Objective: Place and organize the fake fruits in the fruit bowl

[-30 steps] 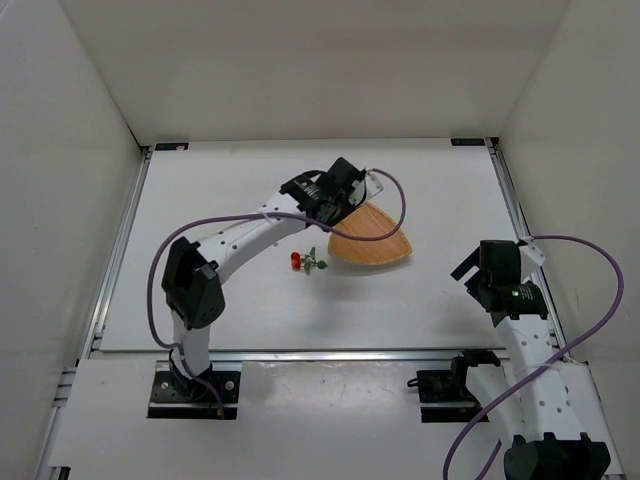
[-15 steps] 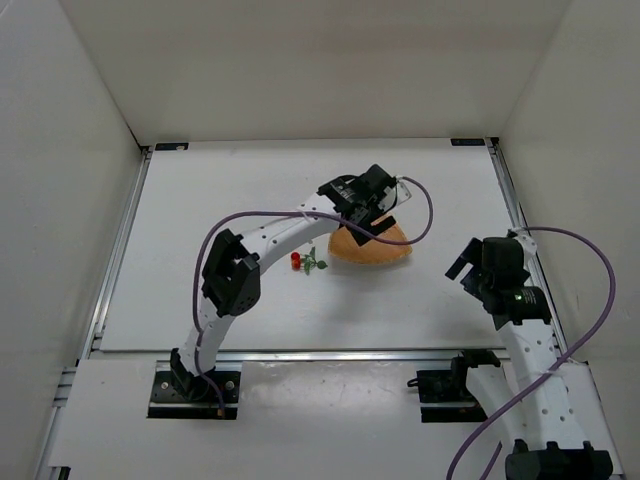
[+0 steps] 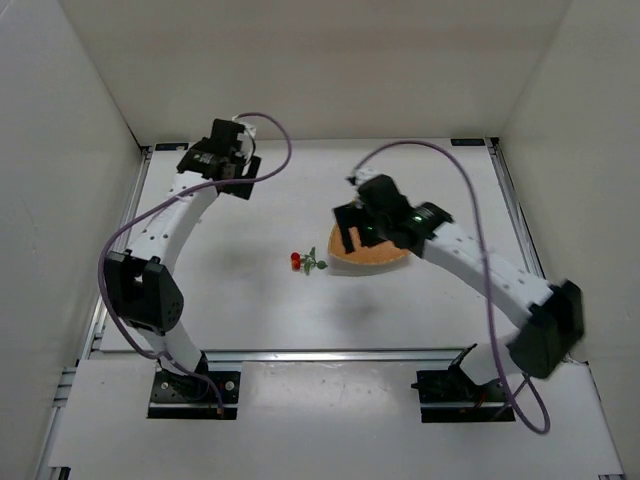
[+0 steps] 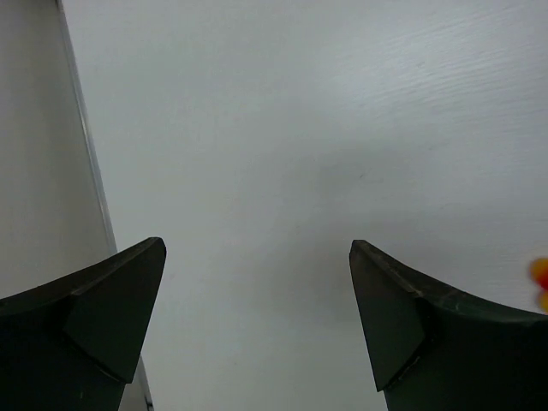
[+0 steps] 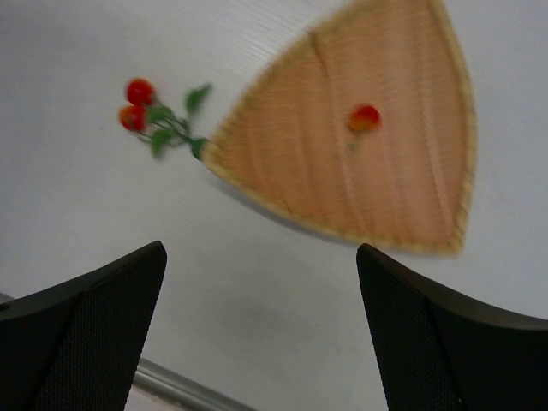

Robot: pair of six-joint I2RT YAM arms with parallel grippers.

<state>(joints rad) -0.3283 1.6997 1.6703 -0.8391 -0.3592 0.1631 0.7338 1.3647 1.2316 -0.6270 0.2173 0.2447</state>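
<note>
— Fake fruits, location?
— One in place, one out. The single orange-red fruit lies inside the fruit bowl, near its middle. The berry cluster lies on the table just outside, its leafy stem pointing at the bowl's nearest corner. The stem tip is at the rim; contact cannot be confirmed.
— Bowl itself?
— Flat on the table, near the middle, partly hidden under the right arm in the top view.
— Claws?
— The right gripper hangs above the bowl's left part, fingers wide apart, nothing between them. The left gripper sits at the table's far left corner, well apart from bowl and fruit, fingers likewise spread, nothing held.
</note>
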